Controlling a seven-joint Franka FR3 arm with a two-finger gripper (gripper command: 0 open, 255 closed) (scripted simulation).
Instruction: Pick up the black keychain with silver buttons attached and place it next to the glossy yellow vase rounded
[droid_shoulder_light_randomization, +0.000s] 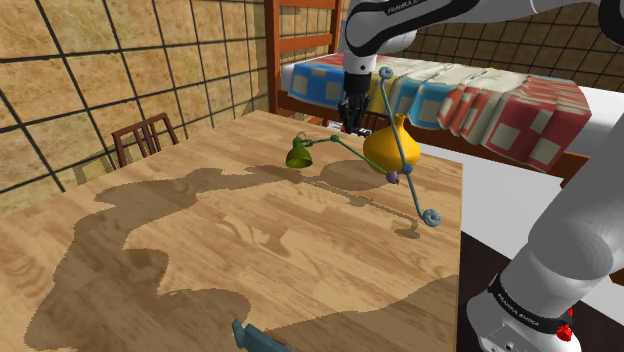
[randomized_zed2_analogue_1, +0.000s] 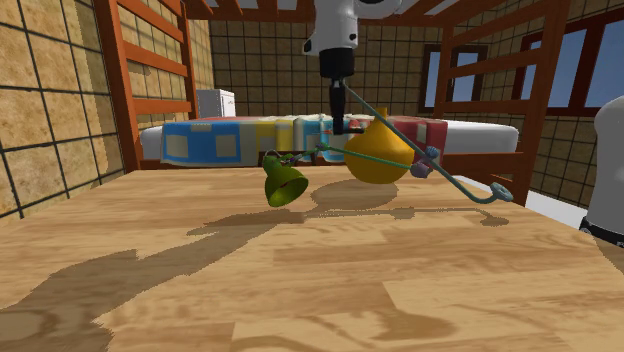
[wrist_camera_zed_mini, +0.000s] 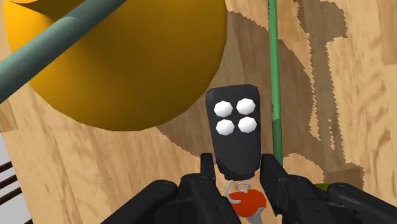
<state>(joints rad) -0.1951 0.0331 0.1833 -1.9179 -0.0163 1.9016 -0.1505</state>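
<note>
Black plastic with four pale round buttons: that is the keychain (wrist_camera_zed_mini: 235, 137). Your gripper (wrist_camera_zed_mini: 238, 160) has it, the two fingers clamped on the end nearest the hand, where a silver ring (wrist_camera_zed_mini: 240, 188) and a red tag (wrist_camera_zed_mini: 247, 202) trail out between them. The fob's long axis runs out sideways from the fingers, roughly level above the wooden table (droid_shoulder_light_randomization: 200, 260).

You are carrying it in the air near the table's far edge, not resting it on the wood. In the shoulder view the gripper (droid_shoulder_light_randomization: 352, 122) hangs just beside the yellow vase (droid_shoulder_light_randomization: 388, 148), on that view's left of it. The second exterior view agrees, with the gripper (randomized_zed2_analogue_1: 340, 125) on its left of the vase (randomized_zed2_analogue_1: 378, 155).

What your next move turns on is the gap below. From the wrist, the vase (wrist_camera_zed_mini: 127, 63) bulges to one side of the fob, and the thin green rod (wrist_camera_zed_mini: 273, 63) of the lamp (droid_shoulder_light_randomization: 298, 155) runs close along the other side. Bare wood lies between them, straight ahead of the fob's tip. I judge that a plain descent would put the keychain down next to the vase. Keep off the rod and off the grey-green bar (wrist_camera_zed_mini: 51, 54) that crosses in front of the vase. How high the tip sits above the wood I cannot tell.
</note>
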